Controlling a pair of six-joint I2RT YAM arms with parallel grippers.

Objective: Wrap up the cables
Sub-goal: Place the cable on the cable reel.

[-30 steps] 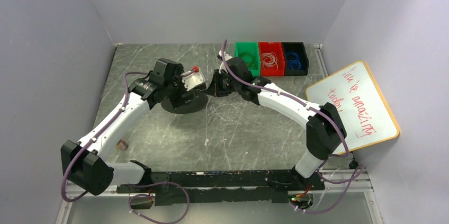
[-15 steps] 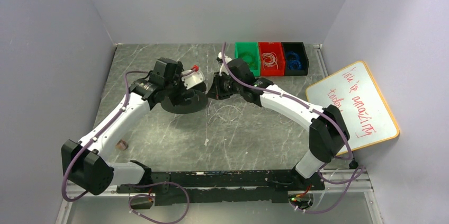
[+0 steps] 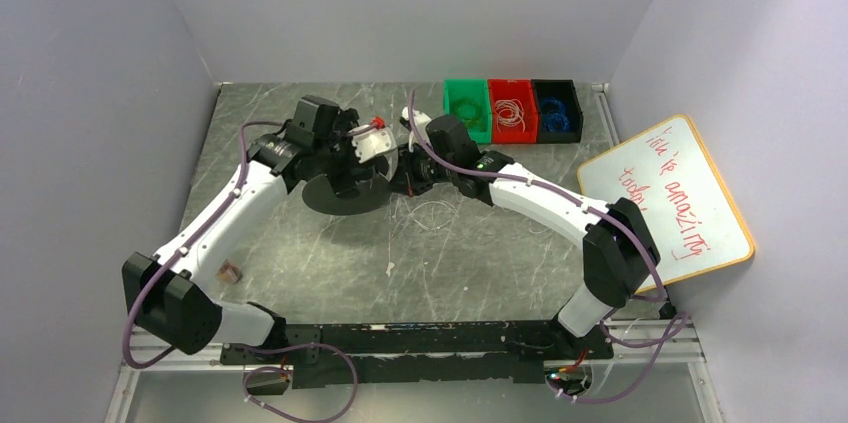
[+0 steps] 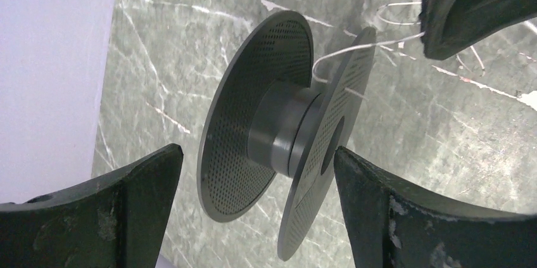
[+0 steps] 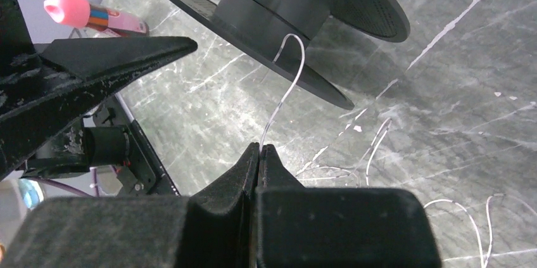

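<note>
The right gripper (image 5: 259, 149) is pinched tight on the wire (image 5: 286, 84), which arches from its tips to the flange of the spool (image 4: 278, 122); loose curls lie on the table (image 3: 300, 253) nearby. The left gripper (image 4: 258, 149) gapes wide, its fingers framing the spool. Since a second ago, both wrists have turned a little, while the spool has stayed put.

I see a green bin (image 3: 465, 83), a red bin (image 3: 511, 83) and a black bin (image 3: 556, 84) in a row at the far right of the grey marbled table (image 3: 300, 243); a whiteboard (image 3: 670, 203) with red writing sits right; a small brown object (image 3: 231, 272) lies near left.
</note>
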